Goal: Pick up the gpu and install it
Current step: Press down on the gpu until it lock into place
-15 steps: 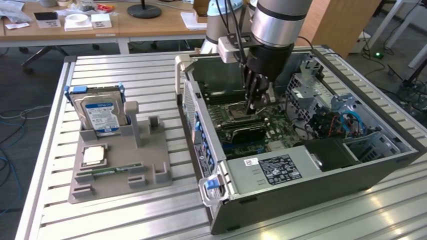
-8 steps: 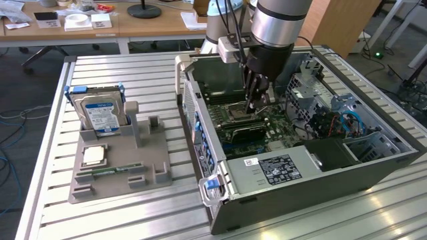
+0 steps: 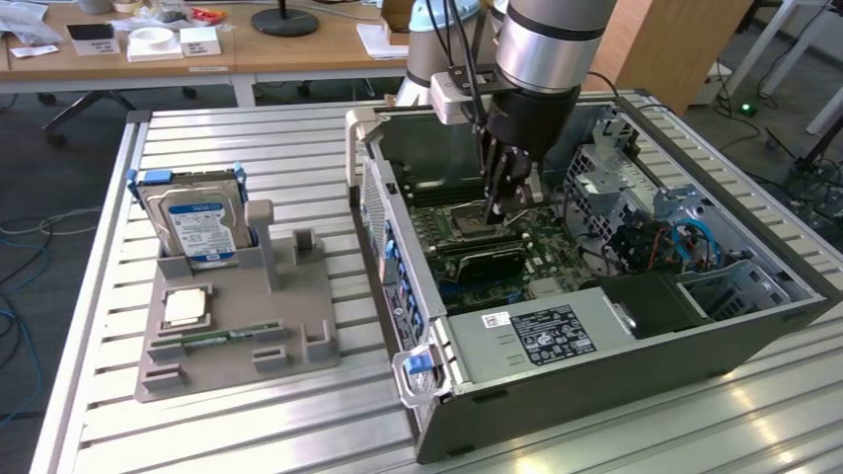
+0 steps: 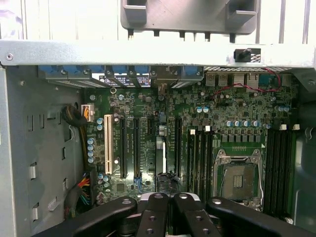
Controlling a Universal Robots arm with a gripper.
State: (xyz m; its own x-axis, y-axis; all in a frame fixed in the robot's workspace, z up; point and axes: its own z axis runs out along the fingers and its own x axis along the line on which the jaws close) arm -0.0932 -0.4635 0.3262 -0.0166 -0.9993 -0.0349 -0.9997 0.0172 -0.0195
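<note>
Your pincer is pinched tight with nothing between the black fingers. The arm, glossy silver with a black wrist, drops straight down into the open grey metal case. The green motherboard lies flat right below the tips, with the square metal-framed socket just beside them. The grey plastic tray, holding the boxy silver drive, sits well apart, outside the case.

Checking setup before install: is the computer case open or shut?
Open: the computer case lies on its side, side panel off, motherboard exposed.
</note>
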